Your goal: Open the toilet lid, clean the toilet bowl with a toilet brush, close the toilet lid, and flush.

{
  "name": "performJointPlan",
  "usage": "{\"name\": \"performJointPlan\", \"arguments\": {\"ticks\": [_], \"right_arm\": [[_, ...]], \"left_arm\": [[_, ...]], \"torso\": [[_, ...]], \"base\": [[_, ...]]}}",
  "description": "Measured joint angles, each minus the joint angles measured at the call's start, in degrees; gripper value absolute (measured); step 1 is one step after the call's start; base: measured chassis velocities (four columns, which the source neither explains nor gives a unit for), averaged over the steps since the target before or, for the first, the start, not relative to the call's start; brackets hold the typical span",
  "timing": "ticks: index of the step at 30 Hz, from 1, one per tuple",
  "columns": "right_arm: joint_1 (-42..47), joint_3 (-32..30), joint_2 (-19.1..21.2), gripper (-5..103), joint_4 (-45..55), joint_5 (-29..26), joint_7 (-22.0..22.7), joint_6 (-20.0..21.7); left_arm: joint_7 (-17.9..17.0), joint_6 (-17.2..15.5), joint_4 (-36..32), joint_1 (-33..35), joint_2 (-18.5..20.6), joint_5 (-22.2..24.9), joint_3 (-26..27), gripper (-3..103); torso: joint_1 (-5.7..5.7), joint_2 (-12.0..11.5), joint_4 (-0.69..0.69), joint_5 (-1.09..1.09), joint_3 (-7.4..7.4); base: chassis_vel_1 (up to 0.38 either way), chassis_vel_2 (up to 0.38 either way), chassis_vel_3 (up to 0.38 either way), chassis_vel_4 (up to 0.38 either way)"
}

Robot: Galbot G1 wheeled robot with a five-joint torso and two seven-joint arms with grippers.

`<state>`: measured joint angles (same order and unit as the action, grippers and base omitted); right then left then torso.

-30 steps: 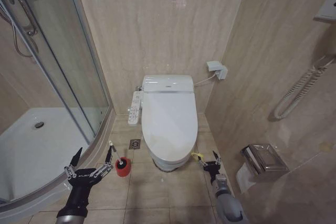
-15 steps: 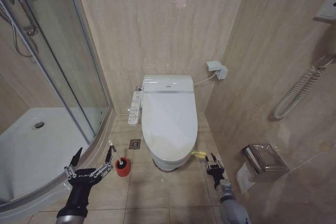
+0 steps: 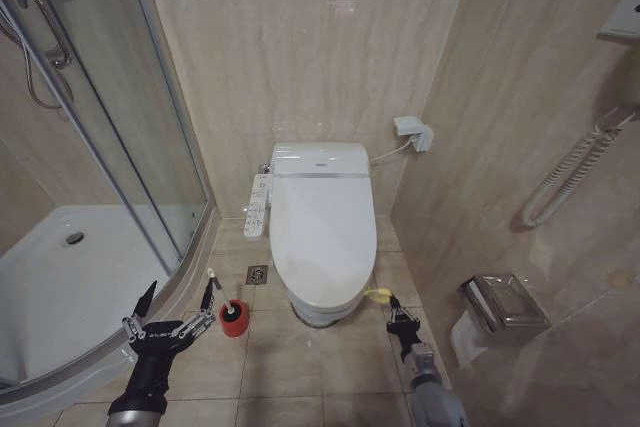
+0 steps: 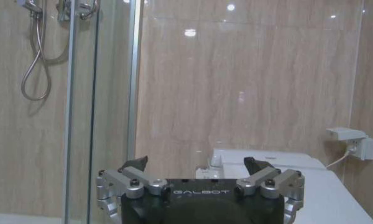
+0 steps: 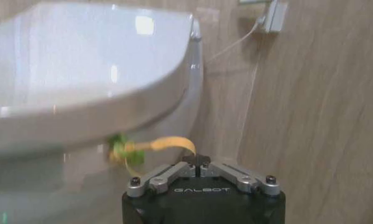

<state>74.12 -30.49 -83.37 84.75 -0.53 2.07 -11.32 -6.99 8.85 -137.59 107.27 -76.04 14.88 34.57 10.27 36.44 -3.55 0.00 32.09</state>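
While the toilet lid [image 3: 322,232] lay shut over the toilet bowl [image 3: 322,309], the fixture stood hemmed between a curved glass shower enclosure [image 3: 130,147] on the robot's left and a tiled side wall [image 3: 520,147] close on its right, leaving narrow strips of floor on either side. A white control panel [image 3: 258,205] jutted from the bowl's left flank. A chrome paper holder [image 3: 503,302] projected from the right wall. The left tool [image 3: 176,309] hovered low with fingers spread wide, just beside the toilet brush [image 3: 222,295] standing in its red cup [image 3: 233,317]. The right tool [image 3: 397,315], fingers pressed together, hung near the floor pinching the end of the green-and-yellow strap [image 5: 143,147] at the lid's front right edge.
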Motion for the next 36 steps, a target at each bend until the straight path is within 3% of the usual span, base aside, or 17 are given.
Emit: {"name": "performJointPlan", "arguments": {"ticks": [22,36], "right_arm": [[2.13,-2.62,3.30,0,18.01,-8.86,0.09,3.68],[1.21,-4.80,6.18,0,29.23,-15.71,2.10,9.57]], "left_arm": [[0.00,0.00,0.00,0.00,0.00,0.00,0.00,100],[0.00,0.00,0.00,0.00,0.00,0.00,0.00,100]], "torso": [[0.00,0.00,0.00,0.02,0.00],[0.00,0.00,0.00,0.00,0.00]], "base": [[0.000,0.000,0.000,0.000],[0.000,0.000,0.000,0.000]]}}
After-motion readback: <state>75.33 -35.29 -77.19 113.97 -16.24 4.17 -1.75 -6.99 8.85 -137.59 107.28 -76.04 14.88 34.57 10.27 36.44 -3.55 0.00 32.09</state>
